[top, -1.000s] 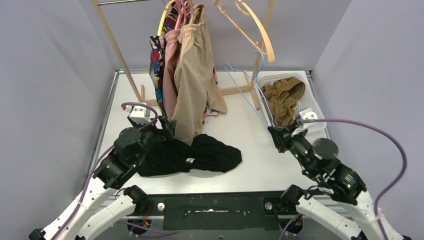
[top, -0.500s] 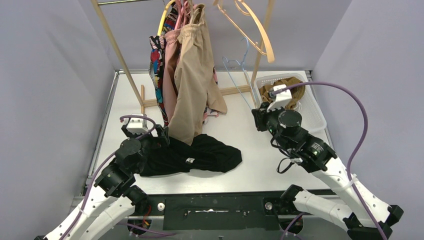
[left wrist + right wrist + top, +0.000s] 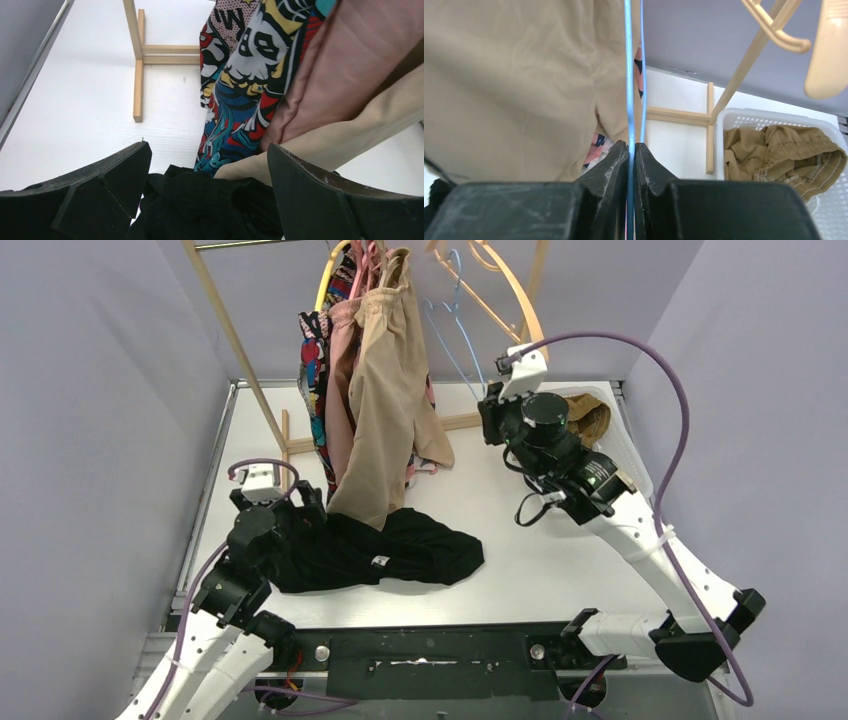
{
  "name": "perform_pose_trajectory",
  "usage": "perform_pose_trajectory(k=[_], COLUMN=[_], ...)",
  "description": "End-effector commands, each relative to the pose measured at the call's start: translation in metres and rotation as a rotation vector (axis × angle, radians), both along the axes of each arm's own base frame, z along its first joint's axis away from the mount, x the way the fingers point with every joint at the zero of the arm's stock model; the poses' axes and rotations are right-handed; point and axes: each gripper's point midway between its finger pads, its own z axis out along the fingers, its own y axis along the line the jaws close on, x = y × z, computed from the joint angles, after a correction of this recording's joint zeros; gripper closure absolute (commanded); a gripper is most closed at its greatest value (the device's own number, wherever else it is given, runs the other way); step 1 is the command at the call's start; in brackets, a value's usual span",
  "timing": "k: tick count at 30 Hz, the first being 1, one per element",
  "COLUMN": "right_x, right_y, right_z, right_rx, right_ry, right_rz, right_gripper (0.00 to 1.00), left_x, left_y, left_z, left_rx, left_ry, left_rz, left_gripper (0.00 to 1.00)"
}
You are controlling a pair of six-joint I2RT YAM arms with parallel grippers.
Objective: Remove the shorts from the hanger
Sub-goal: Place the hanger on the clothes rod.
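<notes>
2 entries | left tool [image 3: 209,150] wide open | right tool [image 3: 631,145] clamps blue hanger [image 3: 628,75]

Black shorts [image 3: 400,550] lie crumpled on the surface, near left of centre. Beige shorts [image 3: 385,390] hang at far centre, with dusty pink shorts [image 3: 343,390] and comic-print shorts [image 3: 315,370] just to their left. Mustard-brown shorts [image 3: 784,155] lie bunched in the basket [image 3: 734,120], far right. A blue wire hanger [image 3: 628,75] stands upright beside the beige pair.

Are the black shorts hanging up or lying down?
Lying down. The black shorts are spread crumpled on the white table, below the hanging beige shorts.
</notes>
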Motion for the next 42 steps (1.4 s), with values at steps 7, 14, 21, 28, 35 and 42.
perform_pose_trajectory(k=[7,14,21,28,35,42], right_x=[0.044,0.05,0.055,0.074,0.1,0.113], right_y=[-0.009,-0.003,0.003,0.007,0.009,0.013], right_z=[0.048,0.078,0.088,0.093,0.079,0.045], right_rx=[-0.003,0.028,0.031,0.02,0.024,0.008], right_ry=[-0.092,-0.16,-0.181,-0.153,-0.057,0.069], right_rz=[-0.088,-0.047,-0.016,0.005,0.011,0.026], right_gripper=[1.0,1.0,1.0,1.0,0.97,0.89], left_x=[0.003,0.004,0.007,0.007,0.006,0.006], left_y=[0.01,0.013,0.013,0.015,0.016,0.016], left_z=[0.03,0.029,0.024,0.024,0.024,0.025], left_rx=[-0.089,-0.089,-0.084,-0.084,-0.086,-0.088], left_ry=[-0.126,-0.126,-0.106,-0.106,-0.107,-0.108], left_rz=[-0.003,0.002,0.003,0.006,0.008,0.007], left_gripper=[0.13,0.13,0.13,0.13,0.13,0.13])
